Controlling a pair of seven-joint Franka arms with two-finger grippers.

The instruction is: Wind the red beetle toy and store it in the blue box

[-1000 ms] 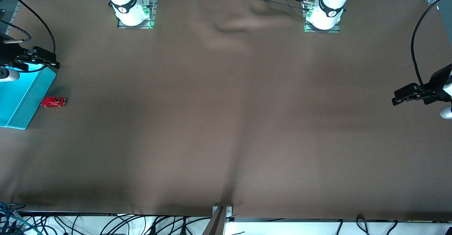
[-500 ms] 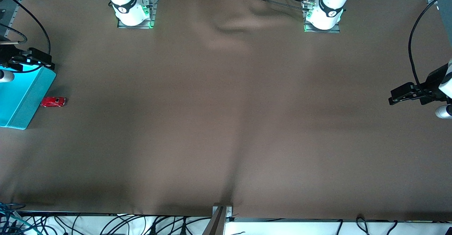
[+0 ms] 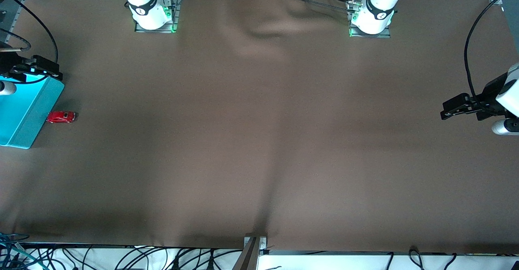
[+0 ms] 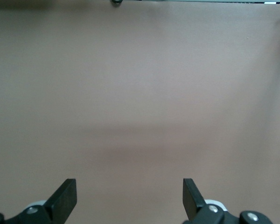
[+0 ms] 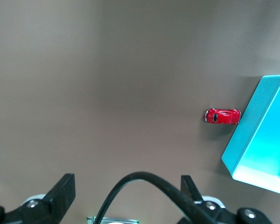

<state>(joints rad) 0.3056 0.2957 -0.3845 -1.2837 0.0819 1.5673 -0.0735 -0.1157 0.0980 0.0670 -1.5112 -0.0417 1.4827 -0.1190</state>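
front and right wrist views show red beetle toy touching blue box; both grippers' jaws apart.

The tabletop is covered with a matt brown cloth, smooth over most of its spread but rumpled into soft folds between the two arm bases. The red beetle toy has a glossy painted shell that catches small highlights. The blue box looks like smooth plastic or coated card, brighter inside than on its darker walls. Both arms wear shiny white plastic casings on dull metal base plates. The cables are black and rubbery.
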